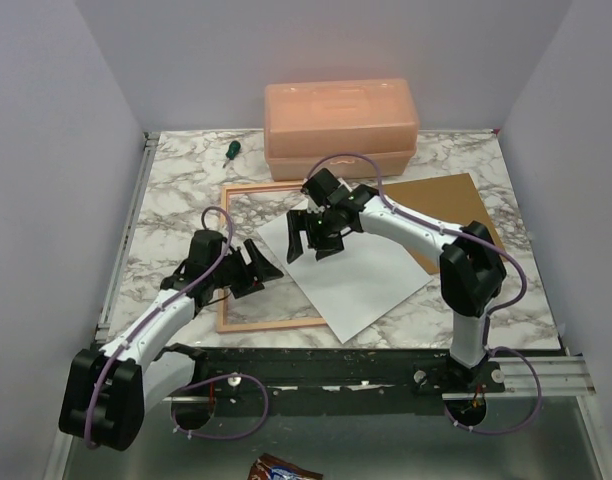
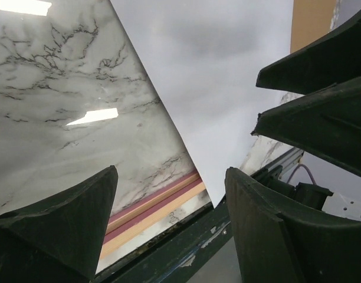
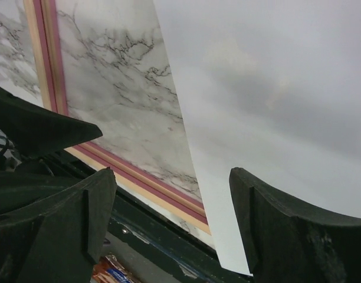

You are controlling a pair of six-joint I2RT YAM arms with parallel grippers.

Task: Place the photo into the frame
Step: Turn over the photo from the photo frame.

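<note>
Table (image 1: 176,180) holds one frame (image 1: 271,326), flat at 9 o'clock of centre, and one photo (image 1: 371,270), white back up, skewed across the frame's 4 o'clock corner, long axis running 11 to 5 o'clock. Of two grippers, the right gripper (image 1: 314,243), jaws wide and empty, hangs over the photo's 10 o'clock end and looks nearer; the left gripper (image 1: 258,270), equally wide and empty, sits at the photo's 9 o'clock.

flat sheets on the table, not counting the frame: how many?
2. The photo, white side up, lies askew over the near right corner of the frame. A brown board lies right of it, farther back, partly covered. More could be hidden underneath.
</note>
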